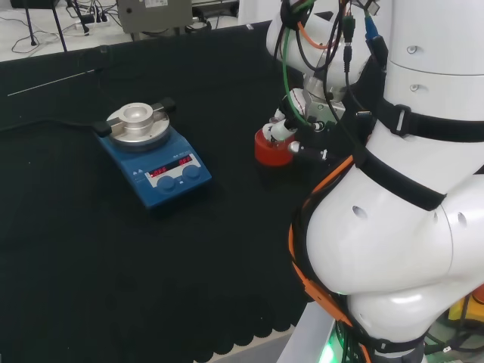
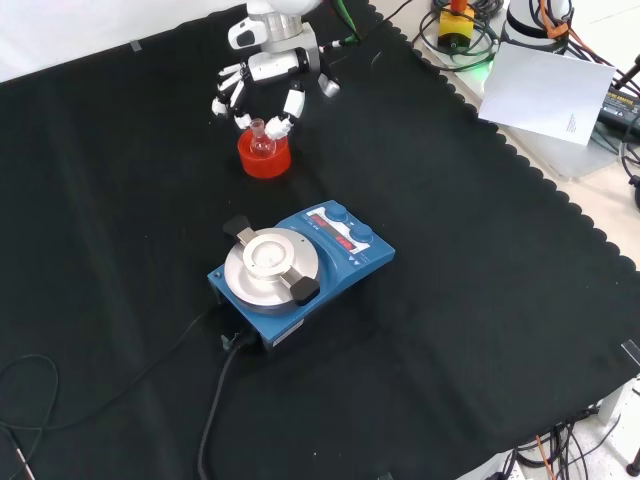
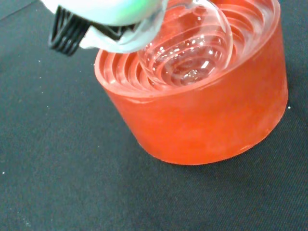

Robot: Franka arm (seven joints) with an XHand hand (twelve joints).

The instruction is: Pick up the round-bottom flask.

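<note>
A round-bottom flask (image 2: pixel 262 141) of clear glass sits in a red ribbed stand (image 2: pixel 264 157) on the black-clothed tabletop (image 2: pixel 480 300). In the front view the stand is near the top, left of centre, and the robot hand (image 2: pixel 268 68) hangs just above it, coming in from the top edge. Its white, black-jointed fingers (image 2: pixel 291 106) spread downward around the flask's short neck, with fingertips close on either side of the neck; whether they touch the glass cannot be told, and the fingers look relaxed, not curled round anything. In the wrist view the flask's bulb (image 3: pixel 192 48) rests in the stand's ribbed hollow (image 3: pixel 120 72), with a blurred white part of the robot hand (image 3: pixel 106 12) close over it. In front of the stand in the front view is a blue hotplate stirrer (image 2: pixel 300 275) with a round metal top, well apart from the stand; a black cable (image 2: pixel 215 400) runs from it toward the bottom edge.
</note>
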